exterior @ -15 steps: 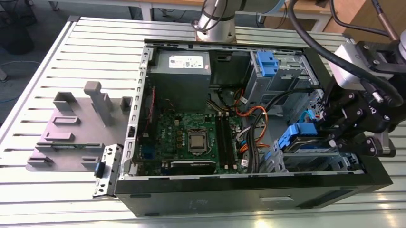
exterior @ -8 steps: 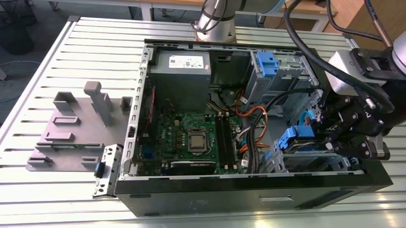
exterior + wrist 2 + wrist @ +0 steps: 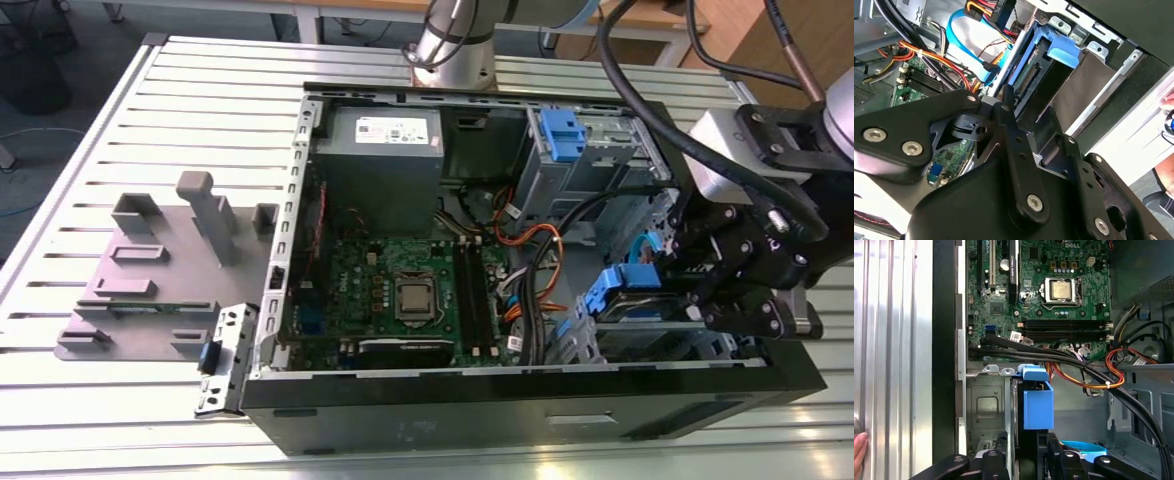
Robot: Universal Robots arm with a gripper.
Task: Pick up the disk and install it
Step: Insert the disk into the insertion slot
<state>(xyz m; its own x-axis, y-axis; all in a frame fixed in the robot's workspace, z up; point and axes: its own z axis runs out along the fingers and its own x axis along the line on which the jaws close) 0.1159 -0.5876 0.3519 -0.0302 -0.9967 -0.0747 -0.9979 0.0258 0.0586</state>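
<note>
Gripper [image 3: 1028, 442] | opening around disk [image 3: 1038, 407] | disk edge-on within computer case [image 3: 944, 340]

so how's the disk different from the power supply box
The disk wears a blue bracket; the power supply box is grey with a white sticker. The disk is slim, on edge; the box is bulky. The disk sits at the exterior view's right, the box further left. Both are inside the open case.
</note>
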